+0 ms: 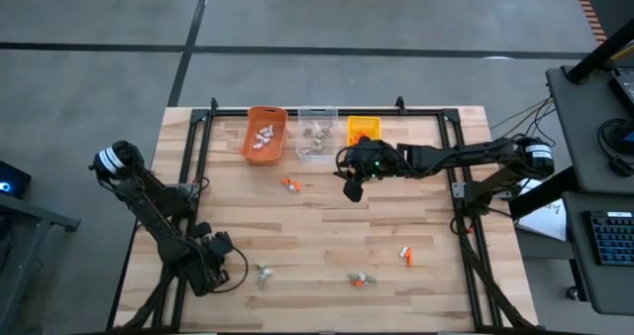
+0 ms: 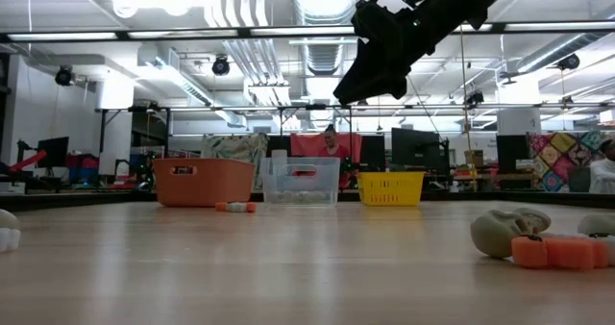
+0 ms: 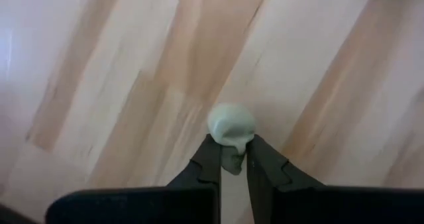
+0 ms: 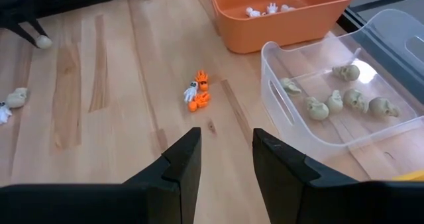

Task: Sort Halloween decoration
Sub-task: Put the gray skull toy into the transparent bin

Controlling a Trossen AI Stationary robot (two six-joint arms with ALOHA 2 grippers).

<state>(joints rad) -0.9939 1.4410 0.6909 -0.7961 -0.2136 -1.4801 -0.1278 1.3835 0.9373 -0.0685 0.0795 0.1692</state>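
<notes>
Three plastic bins (image 1: 264, 135) line the wooden tabletop's (image 1: 317, 236) far edge. Left end effector (image 3: 232, 159) is shut beside one grey-tan skull (image 3: 231, 126) near the front-left corner; right end effector (image 4: 225, 151) hangs wide, empty.

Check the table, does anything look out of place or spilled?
Nothing spilled or damaged. A few trinkets lie loose on the table, unsorted: an orange and white pair near the orange bin, others along the near edge. The left gripper is shut beside a skull.
</notes>
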